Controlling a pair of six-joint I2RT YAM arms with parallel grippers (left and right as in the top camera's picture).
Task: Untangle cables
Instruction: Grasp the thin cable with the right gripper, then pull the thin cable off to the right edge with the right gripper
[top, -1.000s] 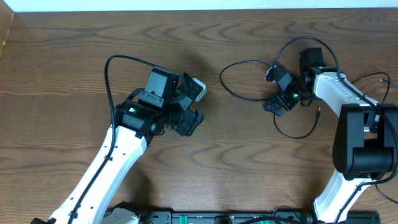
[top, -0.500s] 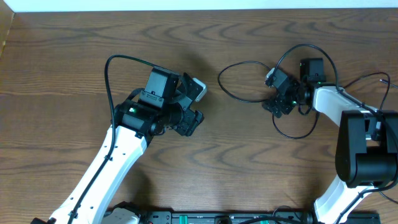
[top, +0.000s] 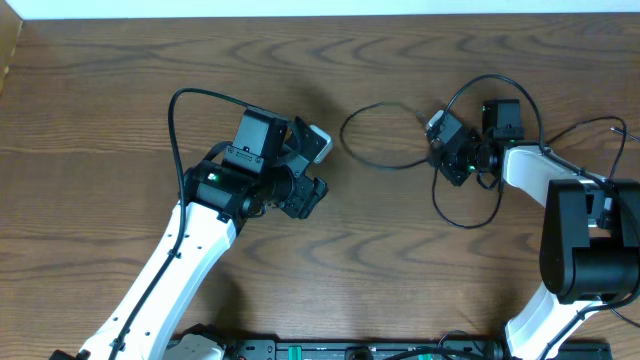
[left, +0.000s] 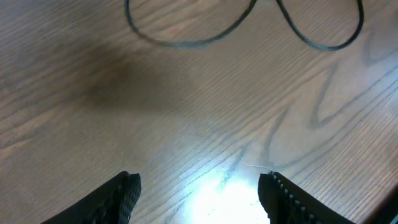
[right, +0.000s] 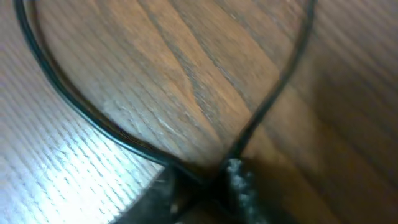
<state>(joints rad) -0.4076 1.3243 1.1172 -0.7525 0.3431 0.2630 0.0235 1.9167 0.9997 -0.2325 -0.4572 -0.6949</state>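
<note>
The thin black cables (top: 343, 133) lie on the right half of the wooden desk (top: 100, 80), spread in open loops. One loop bulges leftward toward the middle of the desk, and another hangs below the right tool (top: 447, 150) (toward the robot's base). The curve that arches above the tool is the arm's own cable. How many separate cords make up these loops cannot be told from overhead.

The right tool sits where the loops come together. In its wrist view the cables (right: 68, 93) run down as two strands from the upper left and upper right. They converge at the bottom of the picture, right between the dark fingertips (right: 244, 182). The fingers are drawn in close on that meeting point and are still closing around the cord there, though this view is blurred.

The left tool (top: 318, 170) hovers left of centre, well apart from the tangle. Its wrist view shows the left tool (left: 202, 193) with its two fingertips (left: 124, 194) standing clearly apart over bare wood, gripping nothing. The nearest cable loops (left: 180, 43) show only along the top edge of that view.
</note>
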